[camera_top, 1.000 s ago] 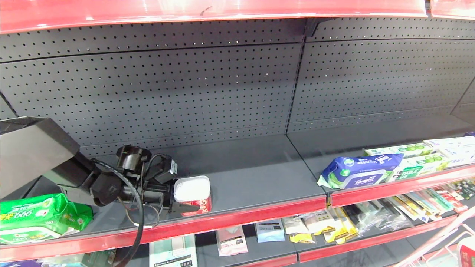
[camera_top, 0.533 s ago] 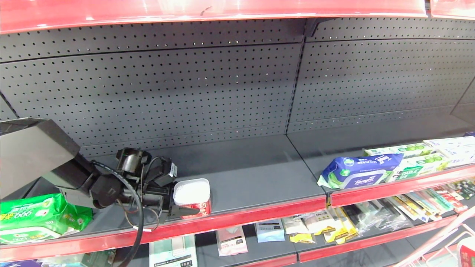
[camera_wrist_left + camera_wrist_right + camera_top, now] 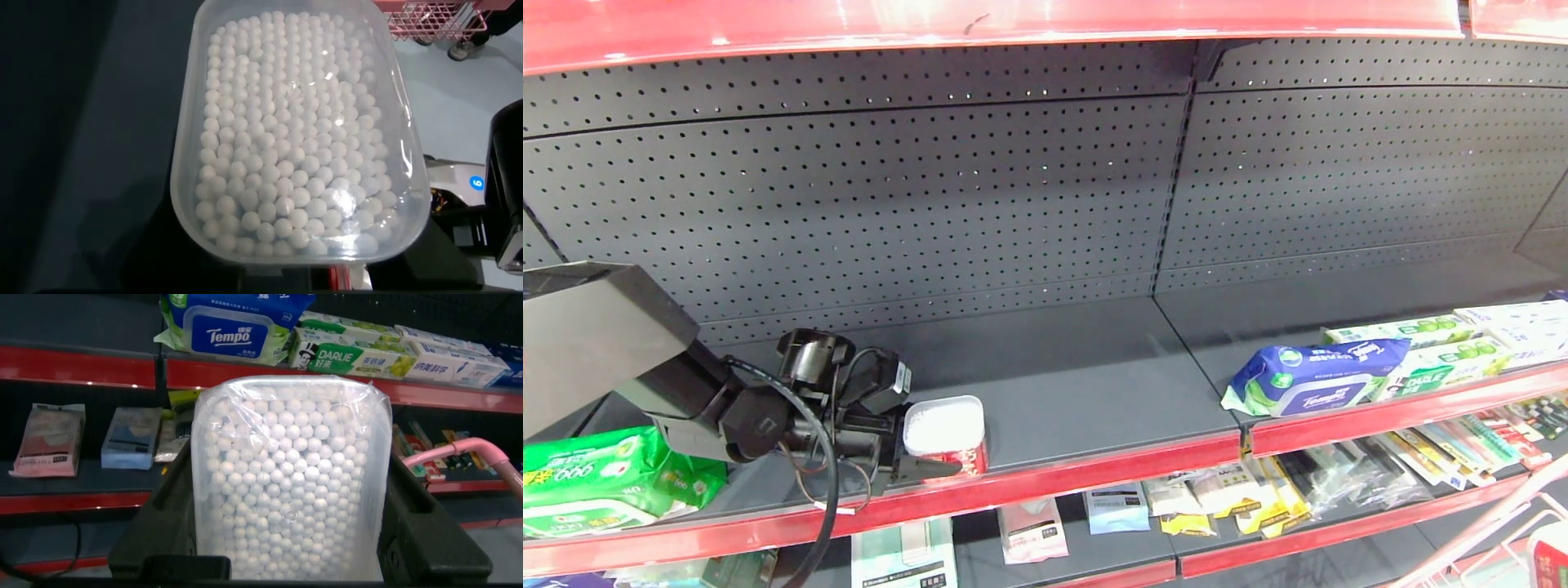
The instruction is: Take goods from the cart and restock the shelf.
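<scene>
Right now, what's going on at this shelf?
The left gripper holds a tub of white beads low over the front edge of the dark shelf, between the green wipes pack and the blue wipes pack. The right gripper grips a second tub of the same beads, out in front of the lower shelves.

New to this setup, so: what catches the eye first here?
A clear tub of white beads, clamped in the left end effector, is at the front edge of the grey shelf, left of centre. The right end effector holds a second bead tub; a blue wipes pack lies at the shelf's right.
</scene>
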Motion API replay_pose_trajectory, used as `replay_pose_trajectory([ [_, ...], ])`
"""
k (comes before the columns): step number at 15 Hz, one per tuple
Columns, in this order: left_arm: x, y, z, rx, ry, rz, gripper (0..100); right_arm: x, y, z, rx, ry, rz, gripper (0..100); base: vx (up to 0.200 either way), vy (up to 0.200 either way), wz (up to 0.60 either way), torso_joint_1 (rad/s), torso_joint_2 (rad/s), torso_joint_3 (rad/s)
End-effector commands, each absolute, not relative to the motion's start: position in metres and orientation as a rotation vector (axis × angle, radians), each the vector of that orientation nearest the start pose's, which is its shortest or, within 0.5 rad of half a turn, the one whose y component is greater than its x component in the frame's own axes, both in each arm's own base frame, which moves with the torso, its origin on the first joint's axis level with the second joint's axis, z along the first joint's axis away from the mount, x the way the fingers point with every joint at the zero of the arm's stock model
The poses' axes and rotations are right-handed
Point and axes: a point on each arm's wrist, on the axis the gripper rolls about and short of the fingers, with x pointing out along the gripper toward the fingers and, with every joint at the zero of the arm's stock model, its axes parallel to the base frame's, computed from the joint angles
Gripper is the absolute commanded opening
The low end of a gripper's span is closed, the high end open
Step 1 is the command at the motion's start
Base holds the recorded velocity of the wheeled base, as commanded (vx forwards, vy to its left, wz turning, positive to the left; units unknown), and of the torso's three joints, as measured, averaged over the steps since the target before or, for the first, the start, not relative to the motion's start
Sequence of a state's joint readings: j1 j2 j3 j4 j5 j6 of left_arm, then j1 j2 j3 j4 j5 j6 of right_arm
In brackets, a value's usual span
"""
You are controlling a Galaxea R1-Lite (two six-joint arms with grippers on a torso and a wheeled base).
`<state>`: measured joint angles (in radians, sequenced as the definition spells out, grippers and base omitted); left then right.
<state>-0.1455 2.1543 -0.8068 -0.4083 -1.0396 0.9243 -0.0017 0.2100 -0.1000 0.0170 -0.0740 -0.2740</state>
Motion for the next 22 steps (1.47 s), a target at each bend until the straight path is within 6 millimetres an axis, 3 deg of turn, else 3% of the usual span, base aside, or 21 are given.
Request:
replay_pose_trajectory([
  [1, 0.326, -0.067, 0.021, 0.334, 0.321, -1.373, 0, -0.01, -0.002, 0.105, -0.279, 0.14, -0.057, 0, 0.0, 0.0, 0.0, 0.0, 0.0, 0.0],
  [13, 0.327, -0.067, 0.018, 0.343, 0.329, -1.362, 0, -0.01, -0.002, 0.105, -0.279, 0.14, -0.057, 0, 0.0, 0.0, 0.0, 0.0, 0.0, 0.0],
  [14, 0.327, -0.067, 0.018, 0.343, 0.331, -1.361, 100, -0.01, -0.002, 0.105, -0.279, 0.14, -0.057, 0, 0.0, 0.0, 0.0, 0.0, 0.0, 0.0],
  [16, 0.327, -0.067, 0.019, 0.345, 0.326, -1.362, 100, -0.01, -0.002, 0.105, -0.279, 0.14, -0.057, 0, 0.0, 0.0, 0.0, 0.0, 0.0, 0.0],
  [22, 0.324, -0.066, 0.048, 0.354, 0.271, -1.341, 100, -0.01, -0.002, 0.105, -0.279, 0.14, -0.057, 0, 0.0, 0.0, 0.0, 0.0, 0.0, 0.0],
])
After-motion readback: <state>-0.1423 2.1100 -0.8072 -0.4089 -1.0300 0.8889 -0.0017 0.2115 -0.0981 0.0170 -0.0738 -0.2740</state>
